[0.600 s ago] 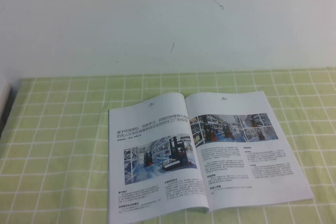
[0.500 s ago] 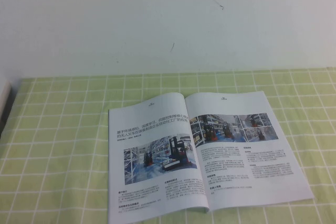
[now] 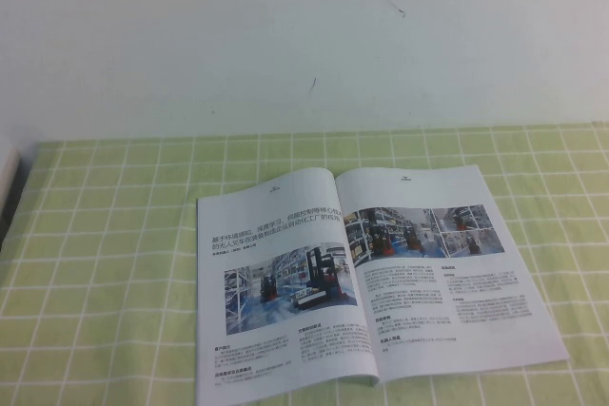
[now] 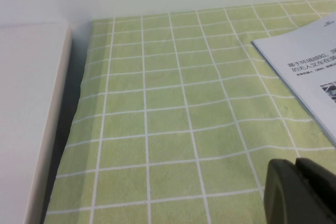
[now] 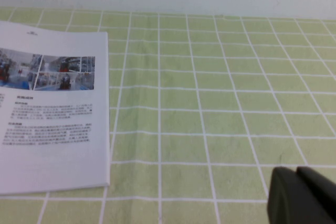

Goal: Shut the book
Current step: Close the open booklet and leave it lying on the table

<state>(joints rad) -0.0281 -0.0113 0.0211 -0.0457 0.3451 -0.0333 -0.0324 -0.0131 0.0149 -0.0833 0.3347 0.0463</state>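
Left claw (image 4: 297, 183) at the book's (image 3: 373, 278) 8 o'clock, right claw (image 5: 297, 188) at 4, openings we couldn't tell; shoving risked buckling it.

Worktop (image 3: 105, 235) covered w/ light-green, white-gridded cloth. Open white paper book (image 3: 381, 282) lies flat on it, pages up, approx. centre-right.

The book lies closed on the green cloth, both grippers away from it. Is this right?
No, the book lies open, as the high view shows. It is on the cloth, and the left gripper and right gripper are over bare cloth, away from it.
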